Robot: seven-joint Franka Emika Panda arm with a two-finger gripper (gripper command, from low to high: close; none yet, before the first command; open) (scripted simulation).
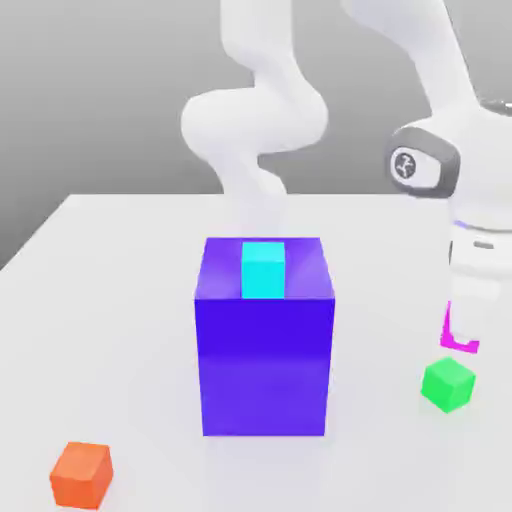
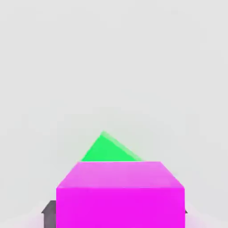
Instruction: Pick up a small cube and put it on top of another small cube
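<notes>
End effector (image 1: pixel 467 325) clamped on the magenta cube (image 1: pixel 460 345) — but the green cube (image 1: pixel 448 385) sits skewed beneath, so misaligned release could tip it off!

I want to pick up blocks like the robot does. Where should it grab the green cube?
Probably by two opposite upright sides of the green cube, coming from above. It sits flat but turned cornerwise, so the gripper should twist to match.

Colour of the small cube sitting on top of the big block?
The small cube on the big block is plain cyan; best seen in the exterior view.
</notes>
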